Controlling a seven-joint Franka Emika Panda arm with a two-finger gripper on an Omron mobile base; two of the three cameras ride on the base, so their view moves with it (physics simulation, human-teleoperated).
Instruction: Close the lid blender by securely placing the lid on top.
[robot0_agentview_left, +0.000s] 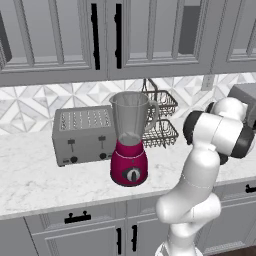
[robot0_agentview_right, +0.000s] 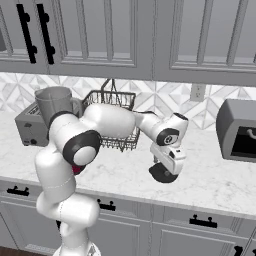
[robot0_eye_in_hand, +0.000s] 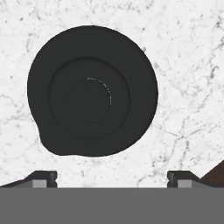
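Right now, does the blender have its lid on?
No. The blender jar is open on top, and the lid lies flat on the counter.

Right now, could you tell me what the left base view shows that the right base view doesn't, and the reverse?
Left base view alone: the blender's magenta base and black dial, and the toaster's full front with its levers.

Right base view alone: the open hand lowered over the lid, which lies on the counter, and a grey appliance at the right.

Both: the clear jar with no lid on it, the wire basket, the marble counter and the cabinets.
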